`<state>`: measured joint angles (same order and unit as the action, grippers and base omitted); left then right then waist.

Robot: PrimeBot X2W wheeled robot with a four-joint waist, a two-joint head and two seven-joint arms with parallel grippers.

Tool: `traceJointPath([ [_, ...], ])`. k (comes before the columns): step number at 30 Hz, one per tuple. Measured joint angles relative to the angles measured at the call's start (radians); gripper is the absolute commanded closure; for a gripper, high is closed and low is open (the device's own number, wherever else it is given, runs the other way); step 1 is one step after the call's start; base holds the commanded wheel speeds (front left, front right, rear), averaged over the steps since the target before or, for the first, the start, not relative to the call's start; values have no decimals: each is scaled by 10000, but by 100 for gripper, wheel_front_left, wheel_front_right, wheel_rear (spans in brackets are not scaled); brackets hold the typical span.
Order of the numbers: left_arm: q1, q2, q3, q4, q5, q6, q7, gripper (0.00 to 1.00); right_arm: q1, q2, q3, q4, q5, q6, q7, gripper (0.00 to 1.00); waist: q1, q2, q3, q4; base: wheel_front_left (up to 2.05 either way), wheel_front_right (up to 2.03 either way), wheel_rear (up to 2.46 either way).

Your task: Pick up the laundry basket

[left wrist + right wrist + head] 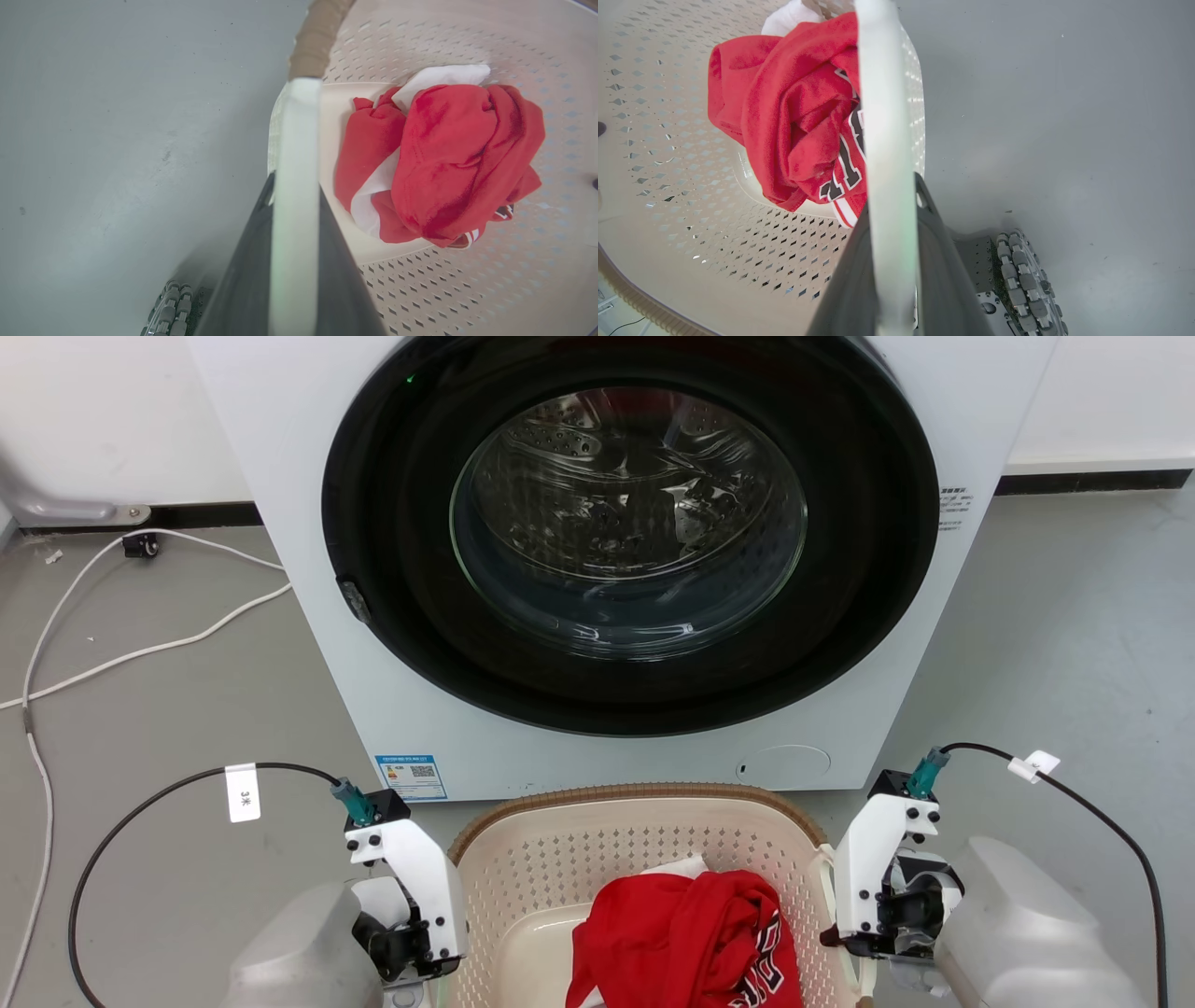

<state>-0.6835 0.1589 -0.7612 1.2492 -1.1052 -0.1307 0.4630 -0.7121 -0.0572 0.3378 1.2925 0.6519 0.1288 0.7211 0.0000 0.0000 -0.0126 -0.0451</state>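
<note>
**A:** left hand status?

**B:** left gripper (295, 186) closed on the laundry basket (444, 289); it clamps the white left handle (299, 116); the strip runs straight up between the two dark fingers (243, 289); both press against it, no gap visible

**A:** right?

**B:** same; right gripper (892, 196) clamped on the white right handle (878, 93); fingers (945, 280) tight on either side

**A:** basket position?

**B:** between the two grippers, one handle in each; brown woven-look rim (635, 793) on the far side from both wrists; cannot tell whether it is off the grey floor (1074, 644)

**A:** contents?

**B:** crumpled red jersey (448, 154) inward of each gripper, on the basket bottom; a white cloth (444, 77) shows at its far edge

**A:** any readable text?

**B:** jersey has black characters outlined white (847, 163), just beside the right gripper's fingers; folded, cannot read them; white tag (242, 792) on the left wrist's black cable reads "3米"; white tag (1034, 765) on the right wrist's cable shows no legible print

**A:** and the machine?

**B:** front-loading washing machine (308, 644) ahead of both grippers, just beyond the basket; round glass door (627, 523) with the steel drum visible through it; blue sticker with QR code (411, 777) low on the front, nearer the left gripper, print too small; small text block (954, 509) beside the door on the right gripper's side, unreadable
</note>
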Motion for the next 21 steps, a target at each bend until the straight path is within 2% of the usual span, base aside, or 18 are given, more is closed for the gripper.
traceJointPath([
  [21,16,59,-198,-23,-259,0,-61,100,68,6,-29,0,-13,0,-88,100,1,0,-9,52,0,0,0],
])
